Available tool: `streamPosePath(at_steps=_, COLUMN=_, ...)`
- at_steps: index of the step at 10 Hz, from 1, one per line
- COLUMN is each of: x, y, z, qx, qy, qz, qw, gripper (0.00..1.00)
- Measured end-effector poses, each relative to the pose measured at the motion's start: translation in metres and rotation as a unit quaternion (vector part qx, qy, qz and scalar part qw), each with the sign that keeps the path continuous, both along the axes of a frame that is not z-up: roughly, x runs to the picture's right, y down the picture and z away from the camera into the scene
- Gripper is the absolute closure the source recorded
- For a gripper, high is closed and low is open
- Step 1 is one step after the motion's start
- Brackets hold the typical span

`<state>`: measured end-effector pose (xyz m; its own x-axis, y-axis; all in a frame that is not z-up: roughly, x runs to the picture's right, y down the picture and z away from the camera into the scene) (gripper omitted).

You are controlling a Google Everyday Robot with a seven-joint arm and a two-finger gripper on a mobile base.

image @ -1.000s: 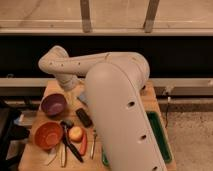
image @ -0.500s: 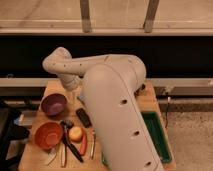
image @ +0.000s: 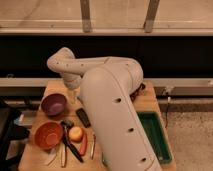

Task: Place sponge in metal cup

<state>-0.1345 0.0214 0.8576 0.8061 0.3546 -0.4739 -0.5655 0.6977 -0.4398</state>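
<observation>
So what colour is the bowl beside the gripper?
Purple bowl, in the camera view; the gripper hangs just beside it.

No clear sight of sponge or metal cup: bulky white arm (image: 112, 115) is covering middle and right of wooden table (image: 54, 88). Arm's gripper (image: 74, 95) is hanging wrist-down over table's back-left part, just right of purple bowl (image: 53, 104). Cannot tell if it is carrying anything.

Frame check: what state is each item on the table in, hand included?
Purple bowl, upright, looks empty.
Orange bowl, upright, looks empty.
Fruit, whole, beside orange bowl.
Green tray, flat, partly behind arm.
Hand, low over table, right of purple bowl.
</observation>
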Motion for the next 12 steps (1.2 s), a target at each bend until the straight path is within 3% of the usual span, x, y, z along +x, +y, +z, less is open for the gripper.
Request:
streamPosePath(at_steps=4, x=0.006, y=-0.002, z=0.006, qx=0.008, qy=-0.026, qz=0.046, qw=0.9986, gripper=0.2)
streamPosePath(at_steps=8, x=-0.004, y=-0.016, z=-0.019, qx=0.046, qy=-0.084, qz=0.087, qw=0.9916, gripper=0.2)
streamPosePath(at_steps=10, x=-0.012, y=-0.014, z=-0.019, qx=0.046, qy=-0.101, qz=0.097, qw=0.9891, gripper=0.2)
streamPosePath(at_steps=12, x=-0.003, y=-0.011, z=-0.011, qx=0.048, qy=-0.103, qz=0.11, qw=0.9874, gripper=0.2)
